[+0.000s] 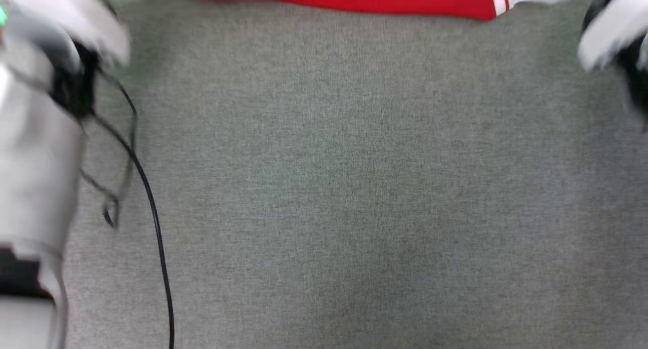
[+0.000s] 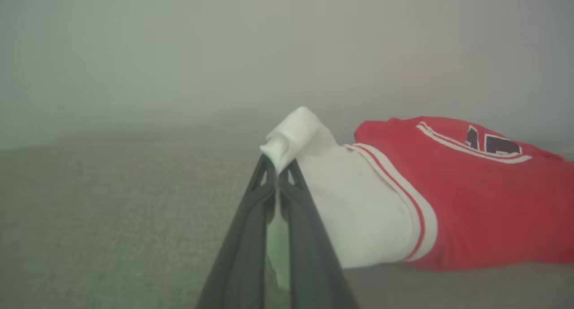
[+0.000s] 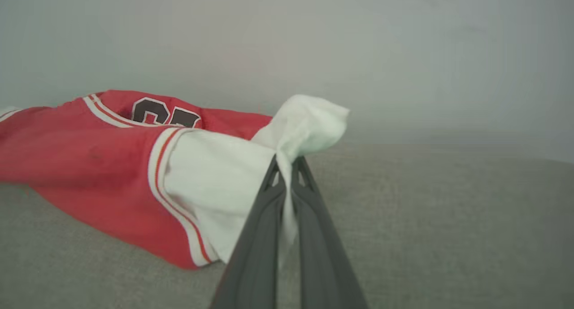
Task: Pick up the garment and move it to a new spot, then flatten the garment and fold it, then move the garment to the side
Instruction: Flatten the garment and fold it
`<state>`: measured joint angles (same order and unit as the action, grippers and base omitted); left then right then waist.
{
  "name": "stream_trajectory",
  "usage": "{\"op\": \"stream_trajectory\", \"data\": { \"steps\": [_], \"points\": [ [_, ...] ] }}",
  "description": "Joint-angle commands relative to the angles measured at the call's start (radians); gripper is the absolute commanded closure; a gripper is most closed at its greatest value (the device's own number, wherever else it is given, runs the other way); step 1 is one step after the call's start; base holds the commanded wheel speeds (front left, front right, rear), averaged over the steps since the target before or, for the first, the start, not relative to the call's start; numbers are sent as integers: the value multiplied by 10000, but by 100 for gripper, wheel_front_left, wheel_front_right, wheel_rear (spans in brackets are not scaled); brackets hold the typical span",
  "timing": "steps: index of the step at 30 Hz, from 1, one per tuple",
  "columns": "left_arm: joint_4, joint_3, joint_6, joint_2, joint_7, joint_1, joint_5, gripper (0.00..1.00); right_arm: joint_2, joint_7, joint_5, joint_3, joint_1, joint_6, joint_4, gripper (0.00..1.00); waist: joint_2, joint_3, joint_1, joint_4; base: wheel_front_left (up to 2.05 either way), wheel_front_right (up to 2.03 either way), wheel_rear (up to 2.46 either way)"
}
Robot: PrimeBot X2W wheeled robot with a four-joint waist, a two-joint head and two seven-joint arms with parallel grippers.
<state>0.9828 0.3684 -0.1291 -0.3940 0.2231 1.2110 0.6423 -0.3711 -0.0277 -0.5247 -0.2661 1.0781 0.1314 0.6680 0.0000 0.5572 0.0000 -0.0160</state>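
Garment (image 2: 471, 201): soft matt cloth. Surface (image 1: 354, 187): woven textile, matt, finely rough. Fingers (image 2: 244, 246): dark matt plastic, smooth. Forearm (image 1: 35, 161): smooth, slight sheen.

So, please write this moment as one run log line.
left gripper: jaws shut on garment sleeve | right gripper: jaws shut on other sleeve

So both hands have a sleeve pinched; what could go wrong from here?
The left hand and right hand each pinch just a small bunch of white sleeve; a pull may slip it free. The red body of the garment hangs between the hands above the grey surface; setting it down may bunch it. The loose black cable by the left arm might snag.
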Motion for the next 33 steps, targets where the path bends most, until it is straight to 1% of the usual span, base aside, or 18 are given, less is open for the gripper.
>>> {"op": "stream_trajectory", "data": {
  "steps": [1,5,7,10,14,19,26,33],
  "points": [
    [-262,115,-15,-70,101,-770,209,100,-111,181,-141,-62,-735,-14,-158,100,0,-450,0,41,0,0,0],
    [-1133,337,-9,-218,211,-2710,858,100,-139,316,-574,-16,-2409,-14,-578,100,0,-1020,0,81,0,0,0],
    [-1518,321,-9,-455,287,-3502,937,100,-172,370,-695,86,-3186,-14,-777,100,0,-1358,0,101,0,0,0],
    [-2092,237,30,-589,360,-4534,1059,100,-90,434,-835,300,-4191,-14,-1118,100,0,-1870,0,144,0,0,0],
    [-2876,164,319,-729,364,-5809,1160,100,7,408,-816,687,-5508,-14,-1517,100,0,-2628,0,239,0,0,0],
    [-3763,-9,648,-855,264,-7385,1538,100,340,253,-760,1262,-7104,-14,-1972,100,0,-3513,0,366,0,0,0],
    [-4996,-83,1307,-1041,-84,-9687,1960,100,1043,-107,-555,2038,-9184,-16,-2613,100,0,-4504,0,348,0,0,0],
    [-6077,-24,1806,-1060,-316,-11849,2393,100,1600,-448,-378,3096,-11207,-16,-3161,100,0,-5292,0,462,0,0,0]
  ]
}}
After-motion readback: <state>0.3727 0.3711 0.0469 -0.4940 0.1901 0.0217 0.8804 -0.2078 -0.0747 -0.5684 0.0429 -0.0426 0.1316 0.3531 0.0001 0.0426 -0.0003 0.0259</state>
